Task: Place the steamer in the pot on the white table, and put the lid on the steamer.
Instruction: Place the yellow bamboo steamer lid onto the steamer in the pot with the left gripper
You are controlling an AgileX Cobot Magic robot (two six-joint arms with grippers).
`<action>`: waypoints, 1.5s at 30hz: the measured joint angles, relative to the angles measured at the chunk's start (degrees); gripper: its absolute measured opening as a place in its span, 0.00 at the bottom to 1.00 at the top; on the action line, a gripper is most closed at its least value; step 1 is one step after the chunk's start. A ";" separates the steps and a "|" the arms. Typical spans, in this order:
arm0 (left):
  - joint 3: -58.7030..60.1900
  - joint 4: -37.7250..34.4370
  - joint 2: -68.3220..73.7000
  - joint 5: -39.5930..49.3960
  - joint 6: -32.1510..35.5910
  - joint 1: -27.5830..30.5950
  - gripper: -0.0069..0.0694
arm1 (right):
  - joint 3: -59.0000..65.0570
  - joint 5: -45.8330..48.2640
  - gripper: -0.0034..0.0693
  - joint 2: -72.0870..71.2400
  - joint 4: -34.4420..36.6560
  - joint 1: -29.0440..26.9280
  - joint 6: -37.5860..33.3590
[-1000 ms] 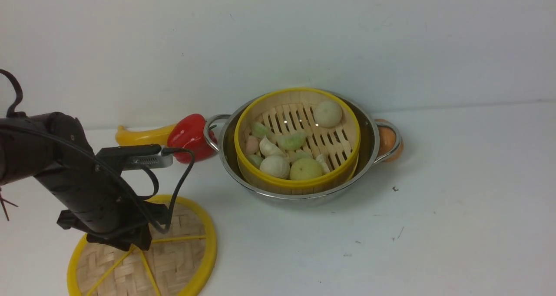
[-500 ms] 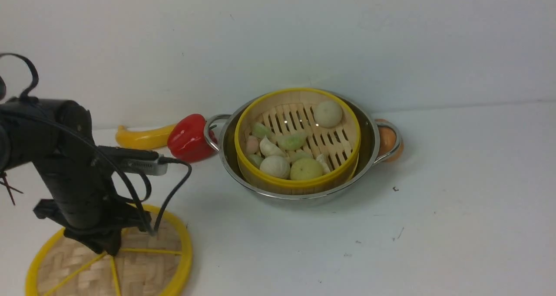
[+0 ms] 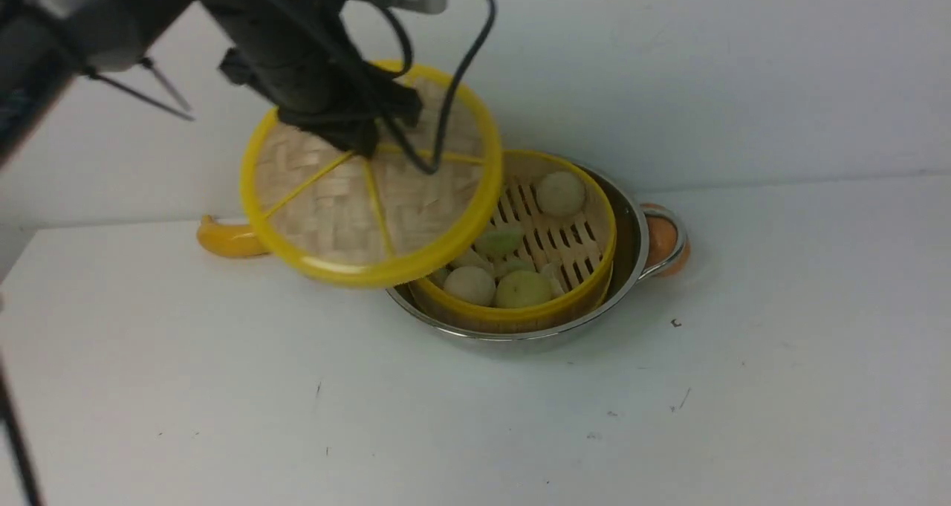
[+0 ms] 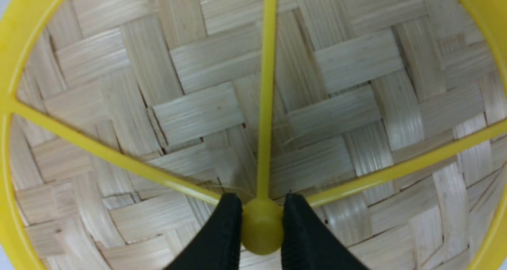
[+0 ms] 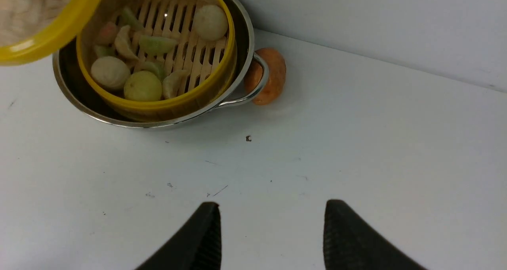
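Where the lid (image 3: 312,201) blocks one pot handle, left jaws pinch its knob (image 4: 262,226); right jaws (image 5: 273,238) spread.

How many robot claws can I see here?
2. One, the left gripper, pinches the knob of the woven lid, held up beside the steamer; the other, the right gripper, stands open above the table.

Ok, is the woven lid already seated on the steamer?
No, the lid hangs from the left hand above the table, leaving the steamer's slatted floor partly exposed.
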 joint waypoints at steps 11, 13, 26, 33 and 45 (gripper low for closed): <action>-20.14 -0.56 16.75 0.32 -1.10 -7.77 0.25 | 0.00 0.00 0.54 0.00 0.00 0.00 0.21; -20.14 0.10 17.27 0.42 -2.04 -8.02 0.25 | 0.00 0.00 0.54 0.00 0.00 0.00 0.21; -17.40 2.48 11.29 0.70 -4.51 -9.78 0.25 | 0.00 0.00 0.54 0.00 0.52 0.00 0.21; -6.68 4.86 2.67 1.01 -5.70 -10.58 0.25 | 0.00 0.00 0.54 0.00 0.58 0.00 0.21; -5.78 7.97 11.15 0.96 -4.42 -10.63 0.25 | 0.00 0.00 0.54 0.00 1.21 0.00 0.21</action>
